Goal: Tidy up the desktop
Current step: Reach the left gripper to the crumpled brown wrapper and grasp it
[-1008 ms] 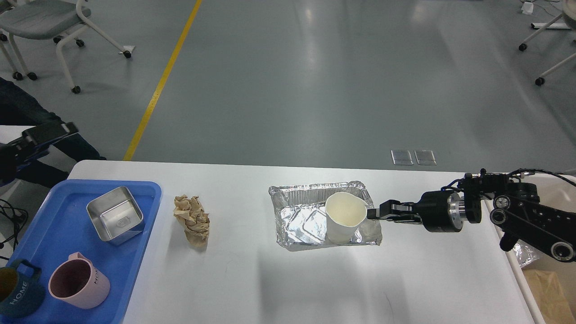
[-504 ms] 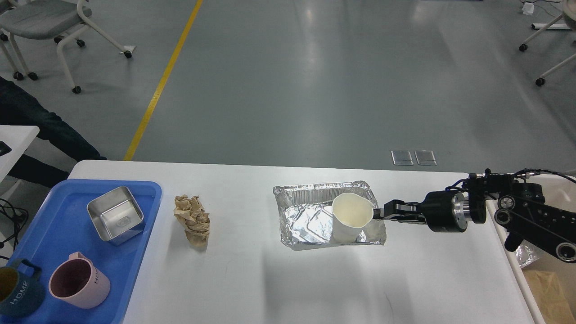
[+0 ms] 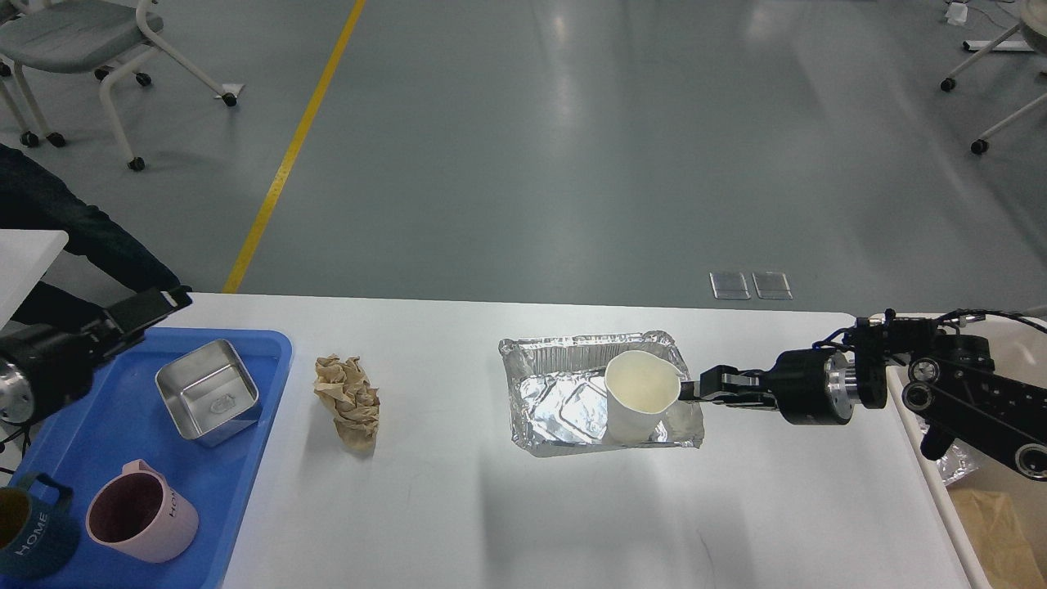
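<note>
Gripping the rim of a white paper cup, the right gripper is reaching in from the right edge, its fingers pinched shut on the cup's right-hand lip. Cup is sitting upright inside a crumpled foil tray, toward the tray's right end. Foil tray is held up above the desktop, roughly mid-table, slightly right of centre. Desktop itself is filling the lower half of the view, white, rounded far corners showing.

Left gripper is poking in from the left edge, hanging over the far-left corner of the desktop by the blue tray; seen end-on and dark, so cannot tell if its fingers are parted or together, and nothing is visibly in it.

Crumpled brown paper is lying on the desktop between the blue tray and the foil tray, touching neither. Blue tray is sitting on the left end of the desktop, holding a steel square container at its far side, a pink mug at the near side, and a dark teal mug at the near-left corner, partly cut off. A beige bin is standing just beside the desktop's right edge.
</note>
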